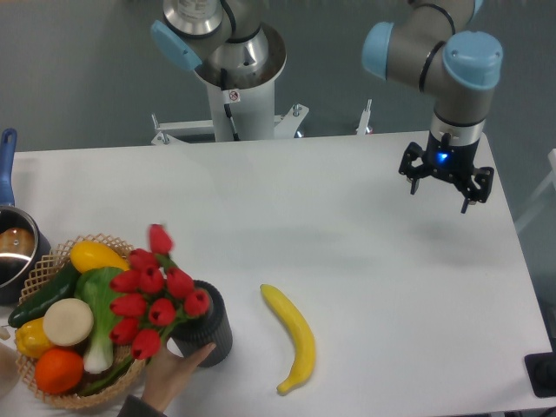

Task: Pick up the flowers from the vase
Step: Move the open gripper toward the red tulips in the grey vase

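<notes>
We have one view, from above the table (365, 261).

We think the job is just at its start. Our gripper (446, 184) hangs in the air near the far right side of the table. Its fingers are apart and hold nothing. The next move, we think, is a long trip to the flowers (155, 295). Then we must come down over the buds, close on the bunch and lift it straight up out of the vase (207, 326).

The flowers are at about 8 o'clock from our gripper, well apart from it, near the front left of the table. They are red tulips. They stand in the dark vase and lean to the left, over the basket (82, 395). The basket sits just beside the vase and is full of fruit and greens.

A person's hand (174, 373) touches the front of the vase. We should take care there.

A banana (294, 334) lies to the right of the vase, at about 7 o'clock from our gripper. A pot (13, 252) peeks in at the left edge.
</notes>
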Robot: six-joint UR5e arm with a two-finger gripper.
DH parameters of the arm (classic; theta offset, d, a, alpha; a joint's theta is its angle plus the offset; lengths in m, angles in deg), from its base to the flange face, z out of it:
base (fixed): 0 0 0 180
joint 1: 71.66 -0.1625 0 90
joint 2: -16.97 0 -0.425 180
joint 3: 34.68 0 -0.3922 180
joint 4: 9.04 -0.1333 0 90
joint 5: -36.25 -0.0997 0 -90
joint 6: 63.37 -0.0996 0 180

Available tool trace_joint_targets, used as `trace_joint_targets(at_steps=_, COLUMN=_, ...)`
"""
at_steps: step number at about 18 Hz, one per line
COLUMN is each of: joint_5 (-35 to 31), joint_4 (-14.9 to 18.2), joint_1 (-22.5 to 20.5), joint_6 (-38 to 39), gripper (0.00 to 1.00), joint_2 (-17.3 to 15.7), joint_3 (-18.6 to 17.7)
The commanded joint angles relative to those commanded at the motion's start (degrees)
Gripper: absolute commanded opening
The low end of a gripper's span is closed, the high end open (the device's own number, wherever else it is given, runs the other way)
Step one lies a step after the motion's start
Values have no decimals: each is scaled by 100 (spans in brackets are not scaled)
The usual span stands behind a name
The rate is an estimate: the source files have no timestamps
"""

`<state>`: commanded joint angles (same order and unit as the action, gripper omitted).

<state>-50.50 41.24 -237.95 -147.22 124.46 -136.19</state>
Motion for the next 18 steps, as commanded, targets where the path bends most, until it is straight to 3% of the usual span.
trace_joint_targets(at_steps=6, joint_5=87, joint_4=-70, joint_1=-70, joint_6=18, gripper=100, joint_2=35, joint_3=-184)
trace_joint_targets(at_steps=8, joint_5=411, joint_4=-341, joint_1=-306, joint_6=18, gripper=100, joint_2=35, joint_3=-526)
trace_joint_targets(at_steps=10, joint_5=956, joint_4=-440, joint_1=-360, joint_6=62, gripper=100, joint_2=18, joint_3=-633)
trace_joint_targets(at_steps=14, joint_5=1186, joint_4=-448, joint_1=-133, joint_6=123, gripper=100, joint_2=-158, joint_3=-800)
trace_joint_targets(at_steps=18, joint_5=1993, joint_4=-448, joint_1=193, joint_6=447, gripper=100, joint_2=-352, joint_3=-879)
